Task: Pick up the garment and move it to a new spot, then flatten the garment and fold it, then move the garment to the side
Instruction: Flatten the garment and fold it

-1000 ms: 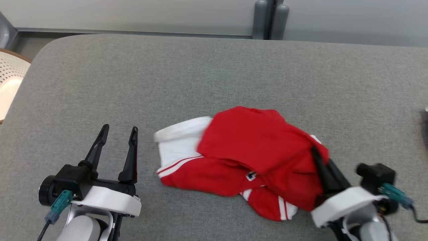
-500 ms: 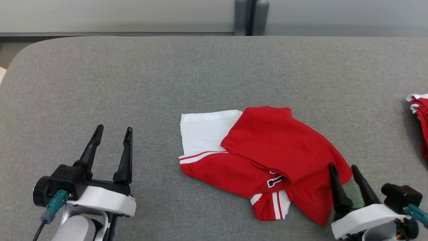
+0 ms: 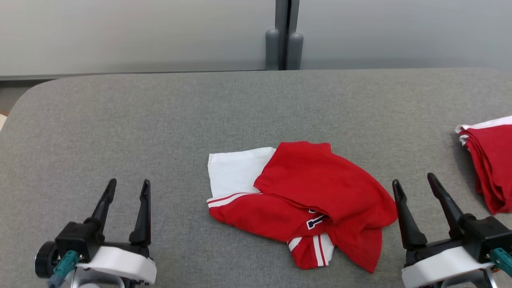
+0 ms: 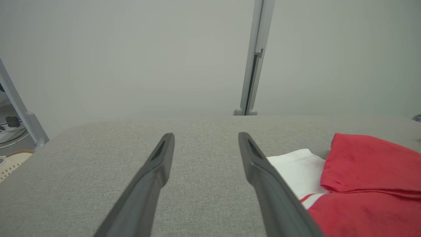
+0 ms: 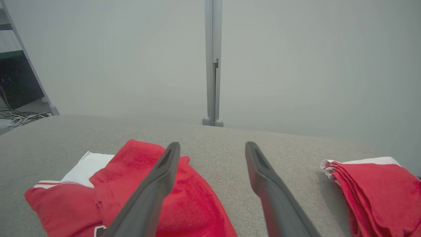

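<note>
A red and white garment (image 3: 308,200) lies crumpled on the grey table (image 3: 160,120), a white panel showing at its left and striped trim at its lower edge. It also appears at the right in the left wrist view (image 4: 361,184) and at the lower left in the right wrist view (image 5: 131,187). My right gripper (image 3: 414,181) stands open just right of the garment, holding nothing. Well to the garment's left, my left gripper (image 3: 129,185) is open and empty too.
A folded stack of red and white garments (image 3: 488,160) lies at the table's right edge, also in the right wrist view (image 5: 378,191). A grey post (image 3: 284,36) stands behind the table against the pale wall. Bare table surface lies to the left and behind.
My right gripper let go of the garment, opened and drew back to the right. The garment settled on the table. The head camera shifted, bringing the stack at the right into view.
</note>
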You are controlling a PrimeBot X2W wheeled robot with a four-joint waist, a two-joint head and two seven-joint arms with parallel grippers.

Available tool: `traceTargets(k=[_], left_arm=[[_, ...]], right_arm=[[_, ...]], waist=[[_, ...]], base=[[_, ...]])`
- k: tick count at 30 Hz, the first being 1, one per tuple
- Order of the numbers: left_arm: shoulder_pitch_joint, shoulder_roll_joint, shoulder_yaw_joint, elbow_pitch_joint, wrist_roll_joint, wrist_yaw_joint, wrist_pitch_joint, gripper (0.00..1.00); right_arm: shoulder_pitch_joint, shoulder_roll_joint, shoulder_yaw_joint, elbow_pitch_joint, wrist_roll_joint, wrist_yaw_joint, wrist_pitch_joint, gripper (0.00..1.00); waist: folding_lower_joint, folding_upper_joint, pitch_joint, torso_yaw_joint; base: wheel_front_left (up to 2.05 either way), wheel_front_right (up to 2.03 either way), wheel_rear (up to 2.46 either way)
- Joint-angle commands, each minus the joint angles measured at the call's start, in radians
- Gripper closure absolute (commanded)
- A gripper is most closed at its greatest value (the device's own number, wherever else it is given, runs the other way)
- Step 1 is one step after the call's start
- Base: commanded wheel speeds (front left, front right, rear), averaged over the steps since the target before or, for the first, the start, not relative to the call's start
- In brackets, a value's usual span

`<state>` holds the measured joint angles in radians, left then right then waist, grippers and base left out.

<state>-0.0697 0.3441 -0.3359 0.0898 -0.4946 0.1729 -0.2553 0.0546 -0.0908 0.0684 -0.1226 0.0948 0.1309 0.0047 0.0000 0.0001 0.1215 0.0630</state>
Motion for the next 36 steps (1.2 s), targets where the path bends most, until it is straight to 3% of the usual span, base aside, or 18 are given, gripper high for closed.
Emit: traceTargets(k=[1, 21, 31, 35, 36], left_arm=[[0.012, 0.007, -0.001, -0.001, -0.004, 0.006, 0.005, 0.0], [0.014, 0.012, -0.024, -0.026, -0.008, 0.01, 0.024, 0.0], [-0.044, 0.009, -0.035, -0.018, 0.001, -0.005, 0.024, 0.0], [-0.074, 0.004, -0.04, -0.011, 0.005, -0.014, 0.018, 0.0], [-0.078, 0.003, -0.041, -0.009, 0.006, -0.016, 0.016, 0.0]], right_arm=[[0.019, -0.001, 0.0, -0.016, 0.008, 0.0, 0.011, 0.0], [0.055, 0.01, 0.014, -0.063, 0.026, 0.0, 0.052, 0.0], [-0.045, -0.085, 0.296, 0.05, 0.011, 0.0, 0.15, 0.0], [-0.096, -0.107, 0.333, 0.116, -0.001, 0.0, 0.158, 0.0], [-0.103, -0.104, 0.335, 0.131, 0.004, 0.0, 0.159, 0.09]], waist=[[0.0, -0.0001, -0.02, -0.008], [0.0, -0.0001, -0.023, -0.014], [0.0, -0.0001, 0.037, 0.021], [0.0, -0.0001, 0.062, 0.043], [0.0, -0.0001, 0.067, 0.046]], base=[[0.0, 0.0, 0.0], [0.0, 0.0, 0.0], [0.0, 0.0, 0.0], [0.0, 0.0, 0.0], [0.0, 0.0, 0.0]])
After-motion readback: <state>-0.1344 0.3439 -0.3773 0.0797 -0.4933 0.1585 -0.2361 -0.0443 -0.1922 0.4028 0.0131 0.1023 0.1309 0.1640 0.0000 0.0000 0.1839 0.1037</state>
